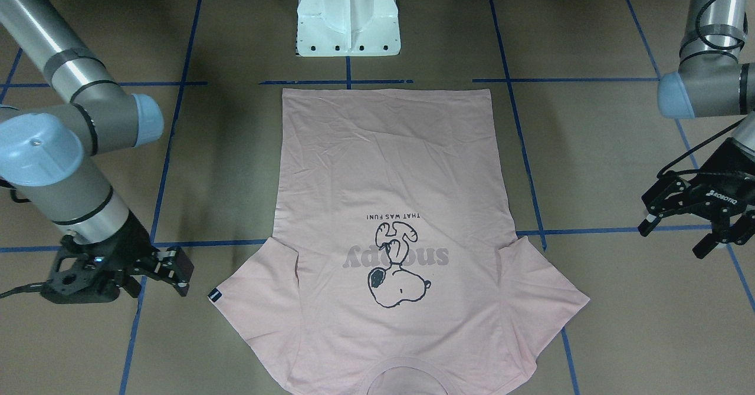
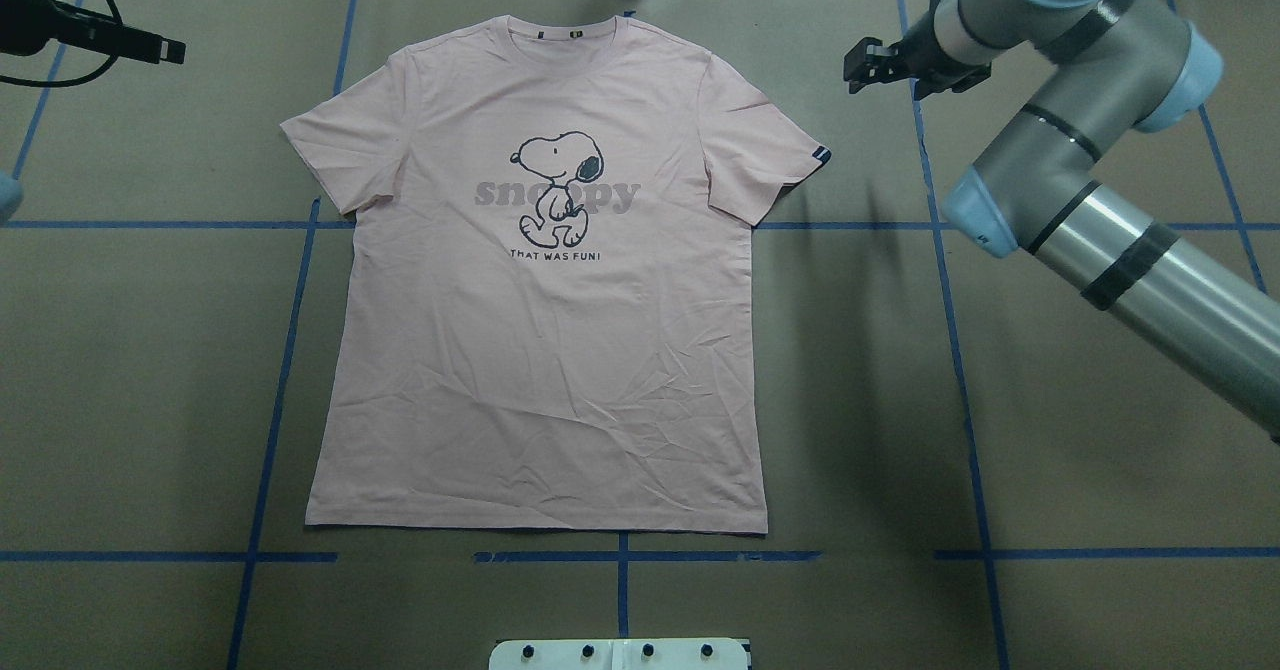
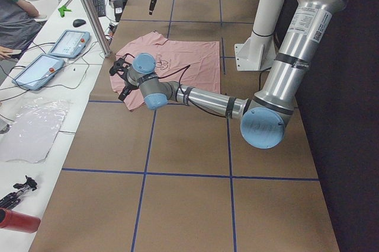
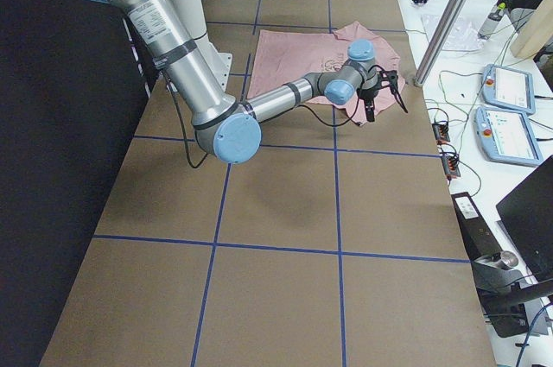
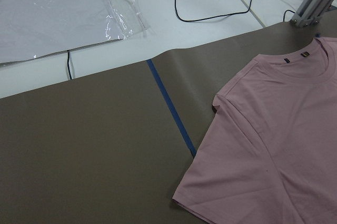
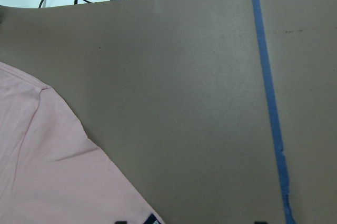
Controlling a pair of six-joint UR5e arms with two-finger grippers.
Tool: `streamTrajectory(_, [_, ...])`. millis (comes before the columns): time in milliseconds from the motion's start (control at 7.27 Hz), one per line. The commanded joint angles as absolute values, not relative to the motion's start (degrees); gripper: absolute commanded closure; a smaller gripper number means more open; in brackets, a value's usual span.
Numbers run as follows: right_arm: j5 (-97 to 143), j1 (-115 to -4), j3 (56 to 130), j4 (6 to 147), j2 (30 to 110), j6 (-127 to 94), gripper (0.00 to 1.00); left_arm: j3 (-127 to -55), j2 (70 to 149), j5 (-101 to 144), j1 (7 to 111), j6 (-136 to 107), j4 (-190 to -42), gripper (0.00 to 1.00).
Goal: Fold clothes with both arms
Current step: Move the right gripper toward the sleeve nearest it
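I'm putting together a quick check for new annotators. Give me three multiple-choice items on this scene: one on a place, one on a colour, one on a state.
1. Which way does the collar of the T-shirt point?
A) away from the white base
B) toward the white base
C) toward the robot's left

2. What colour are the tape lines on the table?
A) red
B) yellow
C) blue

3. How does the T-shirt lie?
A) folded in half
B) spread flat, print up
C) bunched in a gripper

Answers:
1 A: in the overhead view the collar is at the far edge and the hem is nearest the base.
2 C: every line of the grid is blue.
3 B: the dog print shows, both sleeves are spread out and nothing grips the cloth.
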State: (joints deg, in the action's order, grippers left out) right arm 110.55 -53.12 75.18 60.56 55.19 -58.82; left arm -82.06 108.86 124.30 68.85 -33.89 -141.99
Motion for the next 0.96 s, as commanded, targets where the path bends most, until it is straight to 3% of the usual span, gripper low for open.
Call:
streamTrajectory(0, [106.0, -48.9, 71.1, 59.2, 52.8, -60.6, 0.27, -82.1, 108.9, 124.1, 68.7, -33.9, -142.0, 0.01])
streamTrajectory(550, [103.6, -47.1, 68.0, 58.9, 51.9, -60.8, 0.4, -82.2, 108.9, 124.1, 68.3, -33.9, -142.1, 0.01])
streamTrajectory(825, [103.1, -46.8, 66.9, 59.0, 51.6, -60.8, 0.41, -82.2, 108.9, 124.1, 68.3, -33.8, -142.1, 0.01])
